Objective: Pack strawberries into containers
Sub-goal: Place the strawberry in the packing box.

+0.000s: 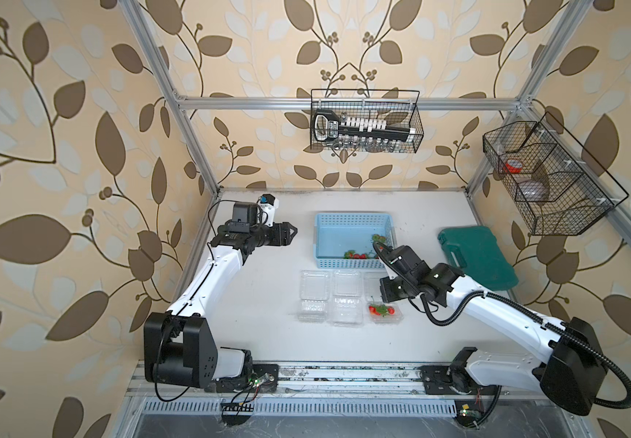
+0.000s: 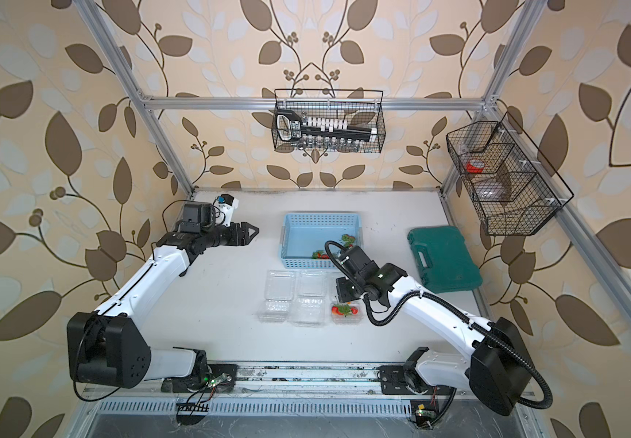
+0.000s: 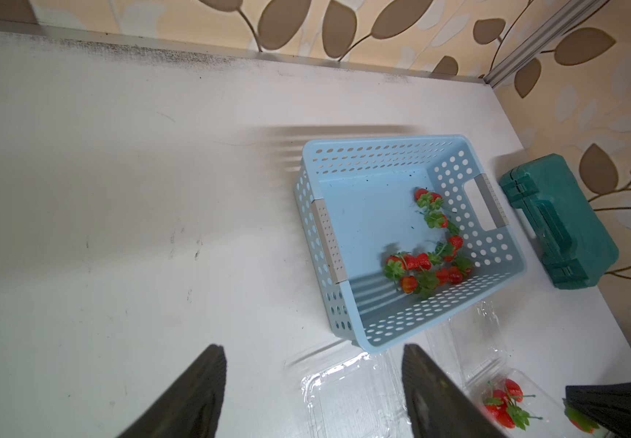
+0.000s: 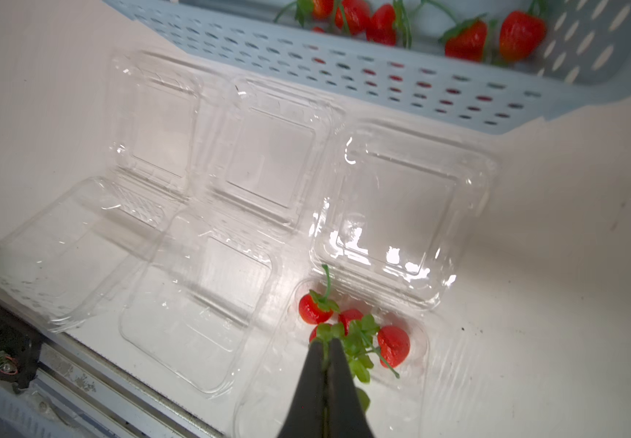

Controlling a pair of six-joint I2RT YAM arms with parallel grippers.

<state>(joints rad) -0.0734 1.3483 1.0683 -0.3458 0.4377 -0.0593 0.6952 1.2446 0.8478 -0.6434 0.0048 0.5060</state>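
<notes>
Three clear plastic clamshell punnets [image 1: 346,311] lie open just in front of the light blue perforated plastic basket [image 3: 382,155]. Small red strawberries with green caps [image 3: 422,261] sit in the basket's near-right corner. A few berries [image 4: 393,343] lie in the rightmost punnet [image 1: 385,321]. There the right gripper [image 4: 327,341] has its jaws closed on a green strawberry stem [image 4: 329,330]. The left gripper [image 3: 313,349], jaws apart and empty, hovers left of the basket.

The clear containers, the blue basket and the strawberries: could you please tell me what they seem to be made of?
The containers: thin clear glossy plastic; the table shows through, with sharp glare. The blue basket: matte moulded plastic, punched with even holes. The strawberries: probably artificial, uniform glossy red with stiff, wiry stems.
</notes>
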